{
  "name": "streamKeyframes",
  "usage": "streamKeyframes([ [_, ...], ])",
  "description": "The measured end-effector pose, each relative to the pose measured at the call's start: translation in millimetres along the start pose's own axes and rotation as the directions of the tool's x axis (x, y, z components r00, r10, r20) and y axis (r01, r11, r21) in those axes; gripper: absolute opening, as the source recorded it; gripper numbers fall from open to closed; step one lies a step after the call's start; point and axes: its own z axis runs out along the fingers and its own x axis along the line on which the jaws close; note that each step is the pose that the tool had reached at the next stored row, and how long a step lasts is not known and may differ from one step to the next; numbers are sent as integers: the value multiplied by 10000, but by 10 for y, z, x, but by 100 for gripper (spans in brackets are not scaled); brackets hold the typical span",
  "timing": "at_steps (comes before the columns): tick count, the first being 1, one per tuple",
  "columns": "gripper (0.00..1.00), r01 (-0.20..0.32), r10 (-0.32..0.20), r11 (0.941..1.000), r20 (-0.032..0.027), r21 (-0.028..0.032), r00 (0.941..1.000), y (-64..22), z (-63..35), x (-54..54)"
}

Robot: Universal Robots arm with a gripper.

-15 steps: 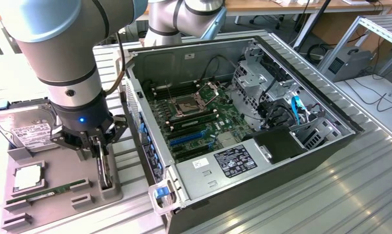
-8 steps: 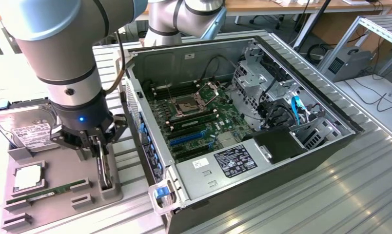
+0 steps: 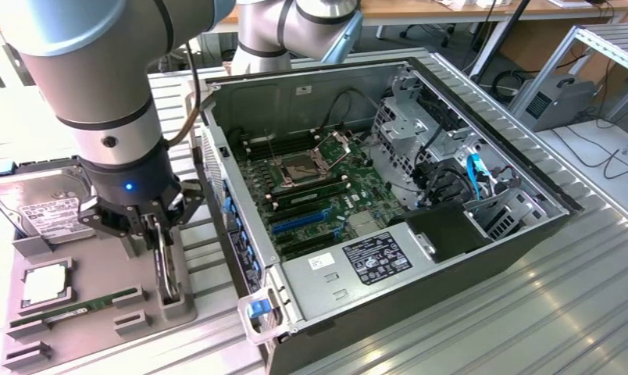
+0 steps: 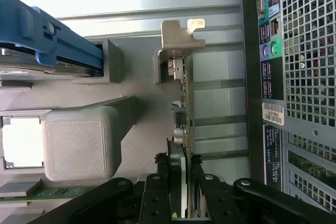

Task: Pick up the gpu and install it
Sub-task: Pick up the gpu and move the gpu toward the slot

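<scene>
The gpu (image 3: 168, 269) is a thin dark card standing on its edge in a slot of the grey holder tray (image 3: 90, 332), just beside the open computer case (image 3: 522, 168). In the wrist view the gpu (image 4: 184, 103) shows edge-on, with its silver bracket (image 4: 177, 35) at the far end. My gripper (image 3: 160, 234) has come straight down over the card. Its black fingers (image 4: 158, 182) flank the near end of the card on both sides and press against it, so the gripper (image 4: 178, 163) is shut on the gpu. The card still sits in its slot.
On the same tray lie a silver hard drive (image 3: 43, 203), a processor chip (image 3: 45, 283) and a green memory stick (image 3: 74, 308). The case's motherboard (image 3: 314, 195) lies exposed with blue expansion slots (image 3: 298, 223). The case's rear panel (image 4: 304, 51) is close beside the card.
</scene>
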Motion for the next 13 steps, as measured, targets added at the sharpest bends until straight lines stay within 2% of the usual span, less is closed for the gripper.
streamKeyframes([
  [13, 27, 0, 0, 10000, 0, 1, 10000, -1, -126, -4],
])
